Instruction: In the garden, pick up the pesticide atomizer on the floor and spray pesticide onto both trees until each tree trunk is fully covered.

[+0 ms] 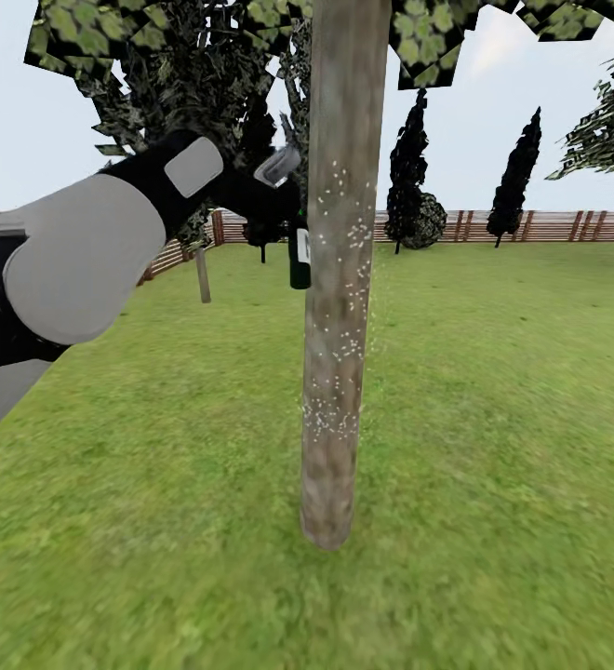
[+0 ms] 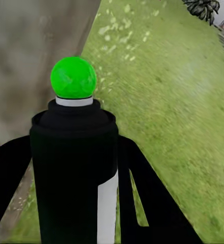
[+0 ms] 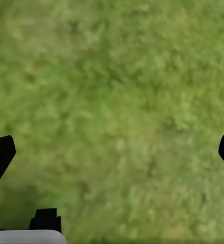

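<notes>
Item 1. Pesticide atomizer (image 1: 298, 261): black body, white label strip, green spot at its top. It is off the lawn, held at about chest height just beside the near trunk on its left side. In the left wrist view it stands between two black fingers, its green spot toward the trunk. Judged purpose: raised and brought close so the spray lands on the bark rather than drifting onto the grass.

Item 2. Left pincer (image 1: 284, 219): clamped on the atomizer, one finger on each side of the body. The arm reaches forward and across from the head view's left, which keeps the bottle alongside the trunk.

Item 3. Tree trunk (image 1: 340, 270): thick, grey-brown, mottled, rising from the lawn into a leafy canopy (image 1: 205, 65). White specks dot its middle and lower-middle stretch, and a faint scatter hangs at its right edge. The foot of the trunk looks bare. Judged status: coverage of this trunk partial; the second tree not yet treated, and which tree that is cannot be told.

Item 4. Right pincer (image 3: 112, 150): fingers wide apart, holding nothing, pointing down at blurred grass. Judged role: idle, kept clear of the spraying.

Item 5. Surroundings: green lawn (image 1: 493, 391), brown slatted fence (image 1: 549, 226), dark narrow trees (image 1: 516, 177) well beyond the trunk.
</notes>
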